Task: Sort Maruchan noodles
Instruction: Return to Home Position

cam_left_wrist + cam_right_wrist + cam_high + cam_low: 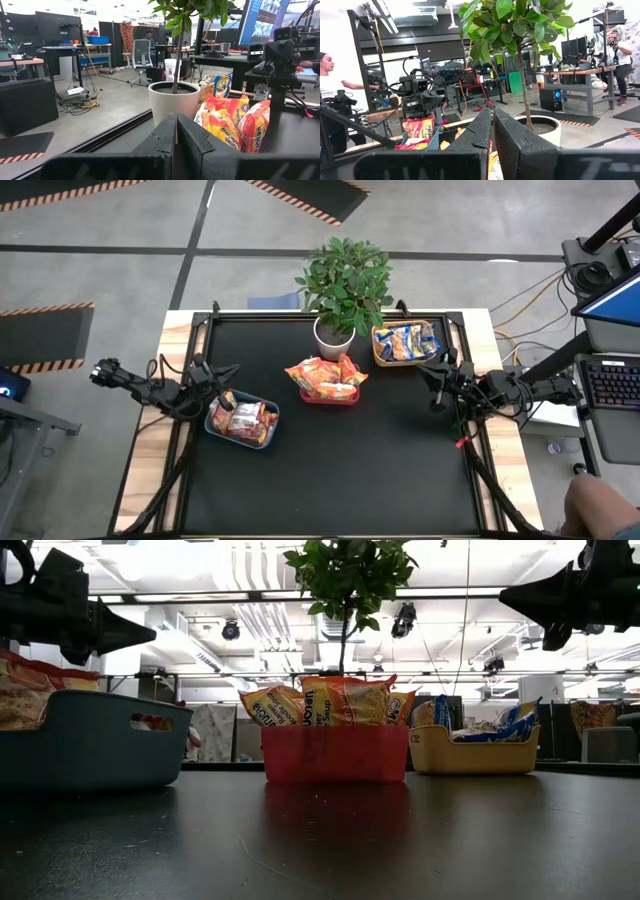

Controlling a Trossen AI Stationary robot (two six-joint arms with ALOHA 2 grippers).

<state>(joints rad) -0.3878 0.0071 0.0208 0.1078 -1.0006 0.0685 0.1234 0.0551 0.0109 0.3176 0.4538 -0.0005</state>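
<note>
Orange Maruchan packets stand upright in the red bin (328, 392), seen in the low view as packets (330, 700) and in the left wrist view as packets (227, 122). More orange/red packets (243, 418) lie in the grey-blue bin (90, 745). Blue-and-yellow packets (405, 340) fill the yellow bin (475, 752). My left gripper (220, 383) hangs shut in the air at the grey-blue bin's far left corner, its fingers (176, 127) pointing toward the red bin. My right gripper (433, 372), also shut, hovers just near of the yellow bin, its fingers (492, 122) pointing toward the table's left.
A potted plant in a white pot (335, 335) stands at the far edge behind the red bin, left of the yellow bin. The near half of the black table (330, 480) holds no objects. People and desks show in the room beyond the table.
</note>
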